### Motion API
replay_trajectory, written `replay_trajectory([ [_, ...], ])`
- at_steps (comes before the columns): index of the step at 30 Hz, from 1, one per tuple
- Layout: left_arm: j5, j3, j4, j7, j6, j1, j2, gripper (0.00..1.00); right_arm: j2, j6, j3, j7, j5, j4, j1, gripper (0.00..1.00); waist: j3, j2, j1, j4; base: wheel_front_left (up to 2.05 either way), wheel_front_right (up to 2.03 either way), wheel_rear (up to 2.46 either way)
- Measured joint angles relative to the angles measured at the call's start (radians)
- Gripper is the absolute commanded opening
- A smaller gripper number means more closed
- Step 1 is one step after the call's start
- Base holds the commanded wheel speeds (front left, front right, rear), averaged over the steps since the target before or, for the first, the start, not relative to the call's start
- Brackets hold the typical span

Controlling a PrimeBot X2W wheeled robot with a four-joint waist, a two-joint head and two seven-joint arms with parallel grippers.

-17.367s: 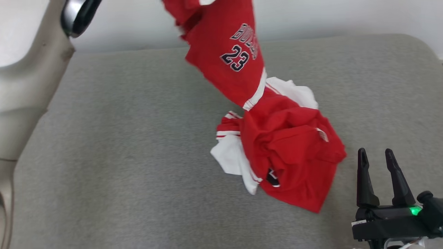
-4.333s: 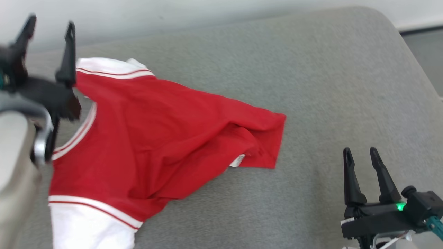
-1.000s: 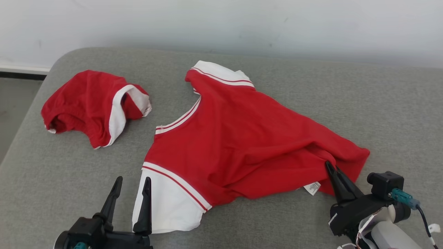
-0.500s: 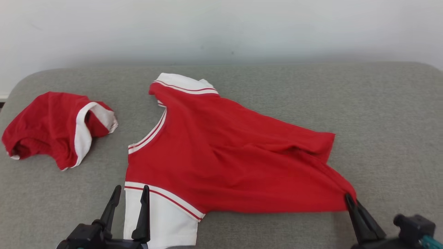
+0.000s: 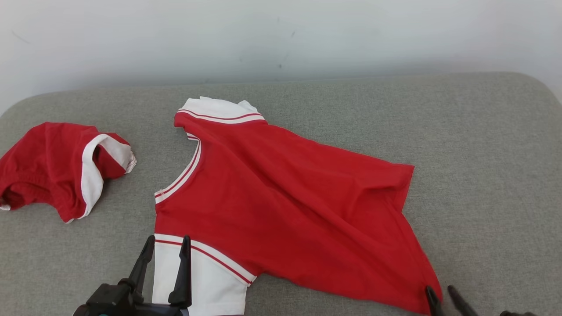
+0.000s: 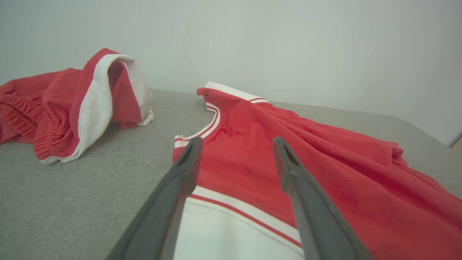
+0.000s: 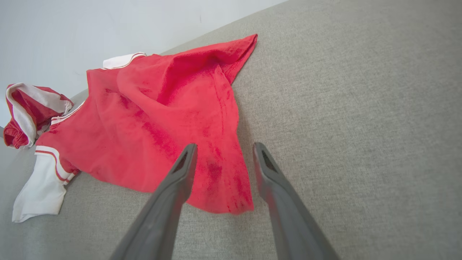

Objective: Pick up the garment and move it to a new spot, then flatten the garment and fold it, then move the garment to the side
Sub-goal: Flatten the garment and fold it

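A red shirt (image 5: 281, 210) with white sleeves and striped trim lies spread, back up, on the grey cushion (image 5: 483, 153); its hem corner reaches the lower right. My left gripper (image 5: 166, 245) is open at the bottom left, over the near white sleeve (image 5: 197, 281); in the left wrist view the shirt (image 6: 288, 169) lies between and beyond its fingers (image 6: 180, 180). My right gripper (image 5: 441, 294) is open at the bottom edge, just behind the hem corner; in the right wrist view that corner (image 7: 223, 187) lies flat between the spread fingers (image 7: 180, 173), free of both.
A second red garment with a white band (image 5: 57, 171) lies crumpled at the cushion's left end, also in the left wrist view (image 6: 72, 104). A pale wall (image 5: 281, 39) rises behind the cushion. Bare grey cushion stretches to the right of the shirt.
My right gripper dragged the hem corner toward the near right, stretching the shirt flatter, then let go and opened. The head camera also shifted. The left gripper came down and opened.
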Motion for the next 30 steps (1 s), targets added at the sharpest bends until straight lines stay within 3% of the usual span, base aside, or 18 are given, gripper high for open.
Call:
replay_trajectory([
  [11,0.010,0.010,-0.007,0.000,-0.004,-0.002,0.000,1.00,-0.057,0.000,-0.074,0.008,-0.087,-0.003,-0.154,1.00,-0.003,0.0000,0.0000,0.023,0.00,0.00,0.00],
  [30,-0.012,-0.048,-0.025,0.000,0.016,-0.053,0.000,1.00,-0.145,0.000,-0.078,0.150,-0.114,0.343,-0.564,1.00,0.067,0.0000,0.0001,0.147,0.00,0.00,0.00],
])
